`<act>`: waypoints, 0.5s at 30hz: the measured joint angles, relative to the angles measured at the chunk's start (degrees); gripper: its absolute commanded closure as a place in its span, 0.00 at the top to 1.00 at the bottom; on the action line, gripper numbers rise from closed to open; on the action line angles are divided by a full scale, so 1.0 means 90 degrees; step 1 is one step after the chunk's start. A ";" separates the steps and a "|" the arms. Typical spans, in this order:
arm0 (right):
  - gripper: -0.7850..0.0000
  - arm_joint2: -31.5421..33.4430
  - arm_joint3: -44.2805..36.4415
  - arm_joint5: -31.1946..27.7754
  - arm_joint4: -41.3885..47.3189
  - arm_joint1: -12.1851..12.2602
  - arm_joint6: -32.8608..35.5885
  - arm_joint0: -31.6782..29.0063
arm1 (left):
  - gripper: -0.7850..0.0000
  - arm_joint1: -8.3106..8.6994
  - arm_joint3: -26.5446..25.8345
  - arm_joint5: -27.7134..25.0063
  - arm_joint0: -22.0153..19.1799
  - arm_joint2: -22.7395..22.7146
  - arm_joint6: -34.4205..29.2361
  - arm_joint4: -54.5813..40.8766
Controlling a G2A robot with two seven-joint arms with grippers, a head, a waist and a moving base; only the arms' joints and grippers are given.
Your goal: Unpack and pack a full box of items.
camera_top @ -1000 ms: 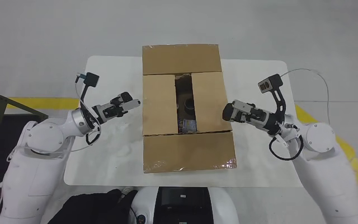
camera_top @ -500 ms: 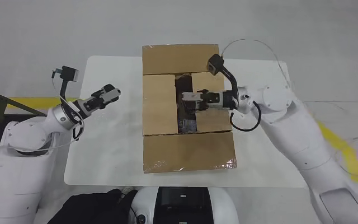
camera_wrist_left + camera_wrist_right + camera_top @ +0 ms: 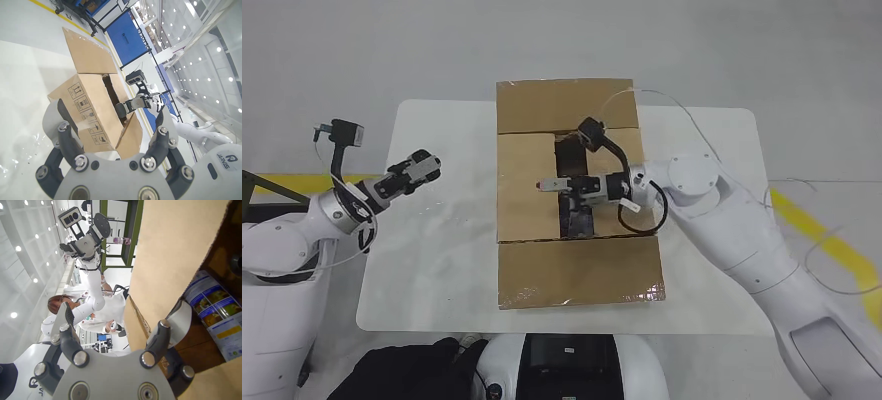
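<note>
A brown cardboard box [image 3: 542, 195] stands mid-table. Its outer flaps lie spread out and its two inner flaps are folded in, leaving a narrow gap. Through the gap I see a printed blue-and-white package [image 3: 213, 313] and a dark round item [image 3: 236, 264]. My right gripper [image 3: 545, 185] is stretched across the box, open, with the edge of the left inner flap [image 3: 166, 256] between its fingers: one finger [image 3: 181, 311] is in the gap, the other above the flap. My left gripper [image 3: 430, 160] hangs open and empty over the table to the left of the box [image 3: 85, 106].
The white table [image 3: 422, 290] has bare room on both sides of the box. Crinkled clear film [image 3: 457, 215] lies on it between the left gripper and the box. A dark bag [image 3: 412, 365] sits off the table's front edge.
My right arm swung in from the box's right side and across it to the left inner flap. My left gripper drew back to the left, away from the box.
</note>
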 measured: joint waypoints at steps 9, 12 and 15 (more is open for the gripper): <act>1.00 0.0086 -0.0217 0.0138 -0.0140 -0.0015 -0.0213 -0.0317 | 1.00 0.0001 0.0096 -0.0023 -0.0204 0.0183 -0.0039 0.0005; 1.00 0.0134 -0.0261 0.0039 -0.0031 -0.0029 -0.0260 -0.0462 | 1.00 0.0001 0.0130 -0.0036 -0.0239 0.0210 -0.0027 -0.0011; 1.00 0.0233 -0.0348 -0.0132 0.0006 -0.0035 -0.0387 -0.0560 | 1.00 0.0003 0.0146 -0.0039 -0.0265 0.0229 -0.0012 -0.0018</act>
